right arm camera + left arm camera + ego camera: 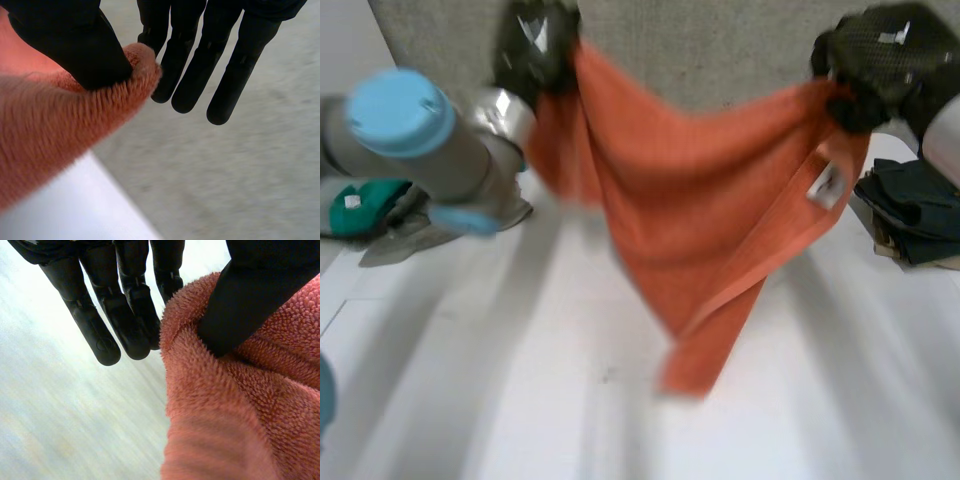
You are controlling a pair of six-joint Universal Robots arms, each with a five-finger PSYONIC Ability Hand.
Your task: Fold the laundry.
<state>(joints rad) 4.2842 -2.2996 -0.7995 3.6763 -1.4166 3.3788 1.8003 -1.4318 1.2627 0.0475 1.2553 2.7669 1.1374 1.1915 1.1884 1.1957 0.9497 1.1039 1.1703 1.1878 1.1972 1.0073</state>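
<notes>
An orange towel (710, 220) hangs in the air above the white table (520, 400), stretched between both hands, its lowest point drooping toward the table's middle. My left hand (535, 45) grips the towel's upper left corner; up close its thumb (250, 295) presses into the fuzzy orange cloth (240, 405), the other fingers (125, 315) apart from it. My right hand (880, 60) holds the upper right corner, where a white label (825, 185) hangs. In the right wrist view the thumb (75, 45) pinches the towel's edge (60, 125) against a finger, and the other fingers (220, 60) are straight.
A pile of dark folded clothes (915, 210) lies at the table's right edge. Teal and grey garments (380, 215) sit at the left edge behind my left arm (430, 140). A grey wall (720, 50) stands behind the table.
</notes>
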